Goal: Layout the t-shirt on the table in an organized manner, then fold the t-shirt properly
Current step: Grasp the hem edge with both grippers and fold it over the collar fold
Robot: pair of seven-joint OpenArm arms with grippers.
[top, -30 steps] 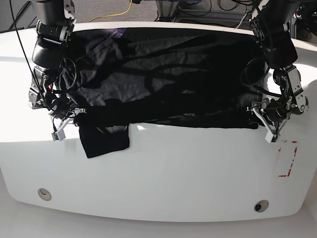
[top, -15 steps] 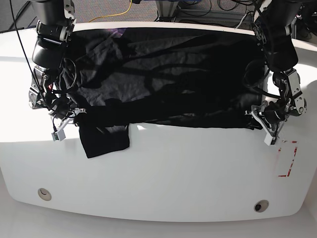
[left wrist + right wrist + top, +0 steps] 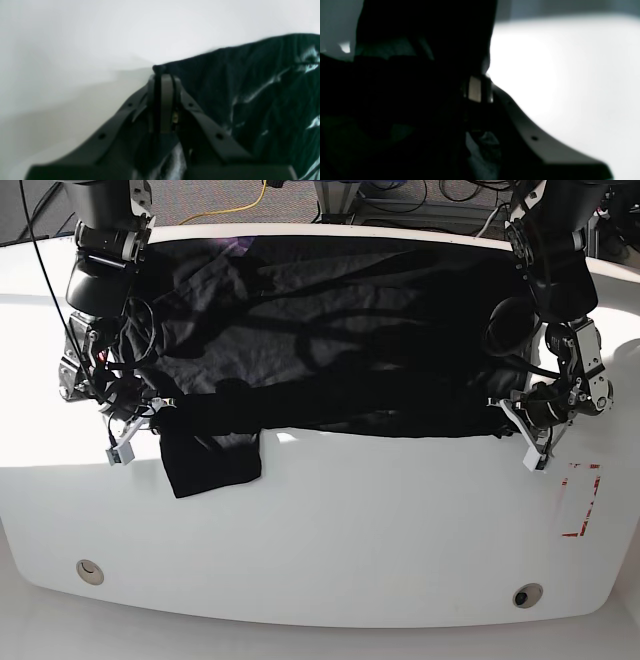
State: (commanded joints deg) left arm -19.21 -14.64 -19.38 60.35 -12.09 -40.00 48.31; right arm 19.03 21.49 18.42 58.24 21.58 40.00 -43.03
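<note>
- No brand, label or readable writing shows on anything; the only mark is a red dashed rectangle (image 3: 579,500) on the table (image 3: 350,550), near its right edge.
- The t-shirt (image 3: 330,330) lies spread across the far half of the table, black and wrinkled, with one sleeve (image 3: 210,460) hanging toward the near side at the left.
- Two small round holes (image 3: 90,571) sit near the table's near edge, one left and one right.
- Cables, one of them yellow (image 3: 245,205), lie on the floor beyond the far edge.
- The left gripper (image 3: 522,432) sits at the shirt's near right corner; its wrist view shows the fingers (image 3: 166,100) pressed together with a thin fold of black cloth pinched between them.
- The right gripper (image 3: 135,430) sits at the shirt's near left edge, beside the sleeve; its wrist view is dark, with fabric massed against the fingers (image 3: 476,91), which appear closed on the cloth.
- Only the base view shows the whole layout; the wrist views show the grips.
</note>
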